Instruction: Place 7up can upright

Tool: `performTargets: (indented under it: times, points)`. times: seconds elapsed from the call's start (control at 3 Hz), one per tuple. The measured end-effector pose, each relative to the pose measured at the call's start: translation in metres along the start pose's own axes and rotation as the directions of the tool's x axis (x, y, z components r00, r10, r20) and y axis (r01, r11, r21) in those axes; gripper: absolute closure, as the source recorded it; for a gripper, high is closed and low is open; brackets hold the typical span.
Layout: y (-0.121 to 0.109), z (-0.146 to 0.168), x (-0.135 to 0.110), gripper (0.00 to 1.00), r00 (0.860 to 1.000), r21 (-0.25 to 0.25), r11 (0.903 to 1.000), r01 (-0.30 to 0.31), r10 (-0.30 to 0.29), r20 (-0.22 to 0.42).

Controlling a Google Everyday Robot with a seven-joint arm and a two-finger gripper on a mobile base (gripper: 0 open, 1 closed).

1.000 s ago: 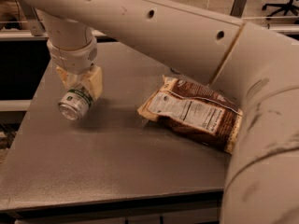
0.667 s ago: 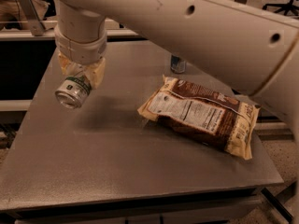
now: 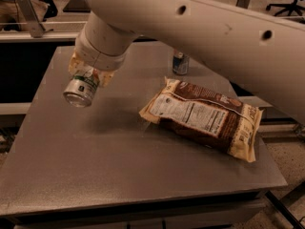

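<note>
The 7up can (image 3: pixel 81 89) is white and green with a shiny silver end facing the camera. It is tilted, nearly on its side, and held above the grey table (image 3: pixel 95 166) at the left. My gripper (image 3: pixel 88 73) hangs from the big cream arm and is shut on the can's upper part. The can's shadow lies on the table just right of it, so the can is lifted off the surface.
A brown and cream snack bag (image 3: pixel 205 118) lies flat at the table's right. A slim silver-and-blue can (image 3: pixel 180 63) stands upright at the back, partly hidden by the arm. Desks and a chair stand beyond the table.
The arm has lifted the can higher and swung it slightly right. The slim can at the back has come into view.
</note>
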State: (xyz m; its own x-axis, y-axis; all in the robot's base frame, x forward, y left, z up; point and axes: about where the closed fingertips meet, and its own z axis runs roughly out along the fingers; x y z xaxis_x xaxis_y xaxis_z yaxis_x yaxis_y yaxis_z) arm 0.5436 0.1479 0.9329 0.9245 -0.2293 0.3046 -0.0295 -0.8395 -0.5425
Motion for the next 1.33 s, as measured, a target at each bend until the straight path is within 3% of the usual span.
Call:
performTargets:
  times: [0.33,0.67,1.0,1.33]
  points:
    - [0.011,-0.004,-0.009,1.0,0.996,0.091,0.9931,0.073,-0.069,-0.055]
    - [0.005,-0.014,0.007,1.0,0.986,0.159,0.9815,0.107,-0.085,-0.141]
    - [0.0,-0.014,0.007,1.0,0.987,0.165,0.9808,0.105,-0.082,-0.141]
    - [0.0,-0.017,0.01,1.0,0.974,0.109,0.9793,0.171,-0.15,-0.172]
